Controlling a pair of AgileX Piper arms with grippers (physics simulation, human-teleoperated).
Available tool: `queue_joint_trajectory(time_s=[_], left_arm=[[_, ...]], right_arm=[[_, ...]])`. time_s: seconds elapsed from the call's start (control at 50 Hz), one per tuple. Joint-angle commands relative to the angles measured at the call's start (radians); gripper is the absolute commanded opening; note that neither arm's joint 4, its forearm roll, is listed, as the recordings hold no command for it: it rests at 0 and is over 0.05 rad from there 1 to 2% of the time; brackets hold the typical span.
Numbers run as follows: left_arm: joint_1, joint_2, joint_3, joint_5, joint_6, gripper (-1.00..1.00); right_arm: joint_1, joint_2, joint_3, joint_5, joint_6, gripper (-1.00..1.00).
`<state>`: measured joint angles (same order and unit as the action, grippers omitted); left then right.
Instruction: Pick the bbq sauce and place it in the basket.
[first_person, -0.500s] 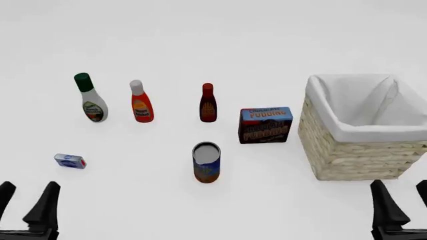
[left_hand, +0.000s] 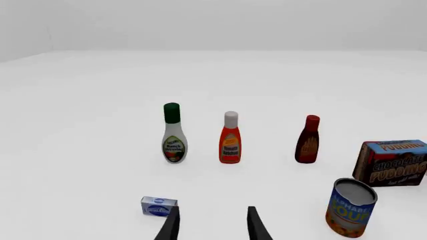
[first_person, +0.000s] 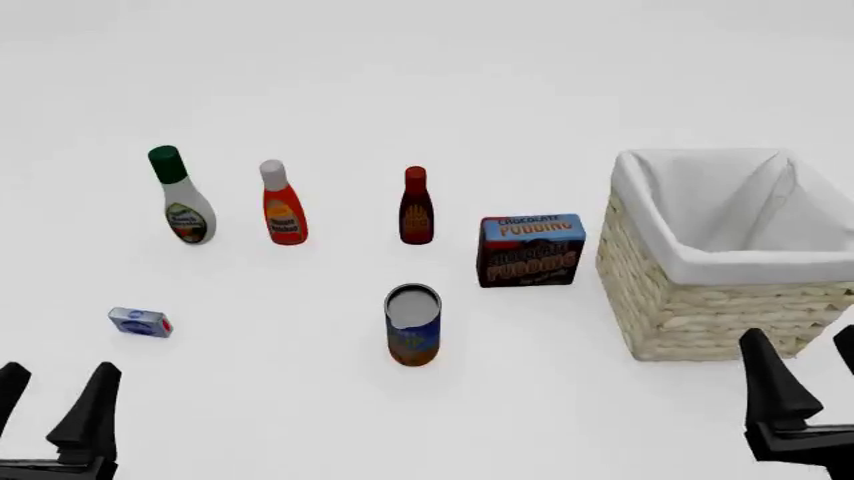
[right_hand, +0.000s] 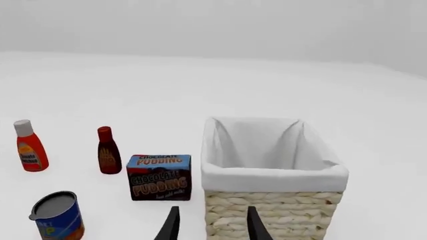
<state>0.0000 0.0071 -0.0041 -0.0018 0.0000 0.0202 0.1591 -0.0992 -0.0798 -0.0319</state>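
Nearest, at the table's near edge: left gripper (first_person: 51, 405), near-left corner, fingers spread with bare table between them, holding nothing; right gripper (first_person: 803, 372), near-right corner, fingers likewise parted and empty, just in front of the basket's near wall.

Next out: small blue-and-white packet (first_person: 139, 322), lying flat on the left; soup can (first_person: 412, 324), upright, centre, grey lid up.

Middle distance: chocolate pudding box (first_person: 531, 249), standing on edge, right of centre; basket (first_person: 721, 312), far right, woven straw walls with white cloth lining (interior shows only cloth).

Farthest, a row of three upright bottles: bbq sauce (first_person: 415, 206), dark with red cap, just left of and slightly beyond the pudding box, well apart from the basket and both grippers; orange-red bottle (first_person: 280, 204), grey-white cap, to its left; white bottle (first_person: 179, 196), green cap, leftmost.
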Motion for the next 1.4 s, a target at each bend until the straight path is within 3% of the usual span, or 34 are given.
queue_joint_trajectory(time_s=[0.02, 0.12, 0.2, 0.26, 0.32, 0.42, 0.5, 0.52, 0.56, 0.7, 0.82, 1.16, 1.2, 1.24, 1.3, 1.4], left_arm=[[0.0, 0.0, 0.0, 0.0, 0.0, 1.0], [0.0, 0.0, 0.0, 0.0, 0.0, 1.0], [0.0, 0.0, 0.0, 0.0, 0.0, 1.0], [0.0, 0.0, 0.0, 0.0, 0.0, 1.0], [0.0, 0.0, 0.0, 0.0, 0.0, 1.0], [0.0, 0.0, 0.0, 0.0, 0.0, 1.0], [0.0, 0.0, 0.0, 0.0, 0.0, 1.0], [0.0, 0.0, 0.0, 0.0, 0.0, 1.0], [0.0, 0.0, 0.0, 0.0, 0.0, 1.0], [0.0, 0.0, 0.0, 0.0, 0.0, 1.0], [0.0, 0.0, 0.0, 0.0, 0.0, 1.0], [0.0, 0.0, 0.0, 0.0, 0.0, 1.0], [0.0, 0.0, 0.0, 0.0, 0.0, 1.0], [0.0, 0.0, 0.0, 0.0, 0.0, 1.0], [0.0, 0.0, 0.0, 0.0, 0.0, 1.0], [0.0, 0.0, 0.0, 0.0, 0.0, 1.0]], right_arm=[[0.026, 0.147, -0.109, -0.045, -0.015, 1.0], [0.045, 0.189, -0.165, -0.037, -0.04, 1.0], [0.064, 0.221, -0.224, -0.006, -0.016, 1.0], [0.086, 0.252, -0.282, 0.028, -0.047, 1.0], [0.077, 0.288, -0.359, 0.072, -0.042, 1.0], [0.093, 0.354, -0.441, 0.113, -0.104, 1.0], [0.105, 0.389, -0.499, 0.145, -0.104, 1.0], [0.139, 0.414, -0.52, 0.161, -0.088, 1.0], [0.135, 0.44, -0.542, 0.169, -0.107, 1.0], [0.165, 0.532, -0.658, 0.245, -0.055, 1.0], [0.178, 0.614, -0.742, 0.285, -0.057, 1.0], [0.238, 0.818, -0.877, 0.271, -0.067, 1.0], [0.244, 0.859, -0.908, 0.281, -0.034, 1.0], [0.255, 0.899, -0.933, 0.265, -0.084, 1.0], [0.282, 0.926, -0.956, 0.269, -0.058, 1.0], [0.297, 1.0, -1.001, 0.254, -0.067, 1.0]])
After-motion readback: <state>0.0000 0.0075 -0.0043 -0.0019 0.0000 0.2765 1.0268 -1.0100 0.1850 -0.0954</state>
